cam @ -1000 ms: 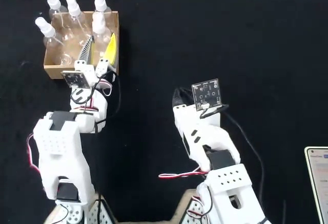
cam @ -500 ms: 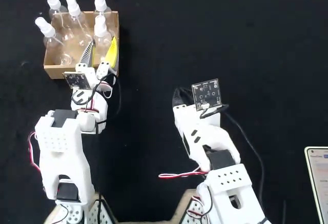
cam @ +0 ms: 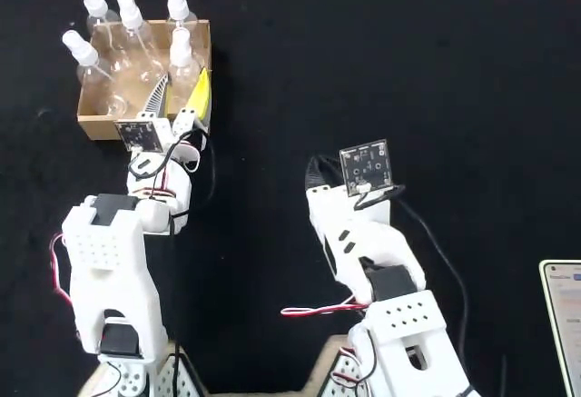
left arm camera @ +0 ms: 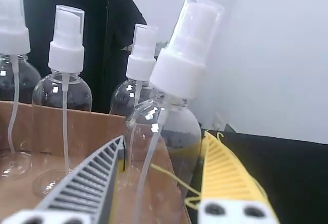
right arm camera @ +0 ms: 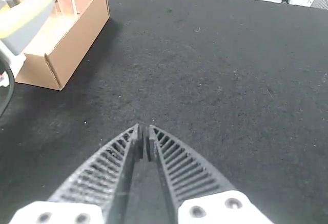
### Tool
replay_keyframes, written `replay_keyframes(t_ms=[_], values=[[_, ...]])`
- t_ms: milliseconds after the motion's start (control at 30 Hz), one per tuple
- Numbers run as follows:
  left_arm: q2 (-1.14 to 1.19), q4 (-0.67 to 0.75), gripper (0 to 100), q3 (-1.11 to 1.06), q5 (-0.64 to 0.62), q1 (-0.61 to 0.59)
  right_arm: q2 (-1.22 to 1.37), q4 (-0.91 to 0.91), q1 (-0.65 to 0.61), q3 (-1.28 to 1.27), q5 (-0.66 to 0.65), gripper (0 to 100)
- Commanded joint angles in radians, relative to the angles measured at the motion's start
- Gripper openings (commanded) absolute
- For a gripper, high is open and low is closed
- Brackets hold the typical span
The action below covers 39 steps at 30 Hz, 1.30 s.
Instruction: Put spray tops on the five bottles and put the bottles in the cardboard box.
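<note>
Black surface [cam: 381,70]; my left gripper [cam: 182,75] still holds the last bottle [cam: 181,48] in the cardboard box [cam: 91,126]. A snagging jaw could tip it.

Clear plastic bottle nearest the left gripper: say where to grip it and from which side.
Probably the round shoulder of the clear plastic bottle, just under its white spray top, coming over the near wall of the cardboard box: it leans inside the box, leaving that part freest.
</note>
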<state>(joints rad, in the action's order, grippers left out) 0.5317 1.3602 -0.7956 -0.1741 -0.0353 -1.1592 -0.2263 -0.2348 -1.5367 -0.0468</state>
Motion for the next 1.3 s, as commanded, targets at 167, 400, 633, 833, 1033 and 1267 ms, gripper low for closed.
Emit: replay_keyframes(t_ms=[167,400,633,833,1033,1267], values=[[-0.009,-0.021,7,0.015,-0.011,-0.007,-0.018,0.031,-0.003,0.008,-0.008,1.2],[-0.009,-0.075,7,0.019,-0.011,-0.010,-0.018,0.031,-0.003,0.008,-0.008,1.2],[-0.009,-0.052,11,0.002,-0.011,-0.008,-0.018,0.031,-0.003,0.008,-0.008,1.2],[-0.008,-0.054,29,-0.039,-0.064,-0.004,-0.018,0.031,-0.003,0.008,-0.008,1.2],[-0.009,-0.046,27,-0.041,-0.081,-0.012,-0.018,0.031,-0.003,0.008,-0.008,1.2],[-0.021,-0.043,27,-0.038,-0.072,-0.004,-0.018,0.031,-0.003,0.008,-0.008,1.2]])
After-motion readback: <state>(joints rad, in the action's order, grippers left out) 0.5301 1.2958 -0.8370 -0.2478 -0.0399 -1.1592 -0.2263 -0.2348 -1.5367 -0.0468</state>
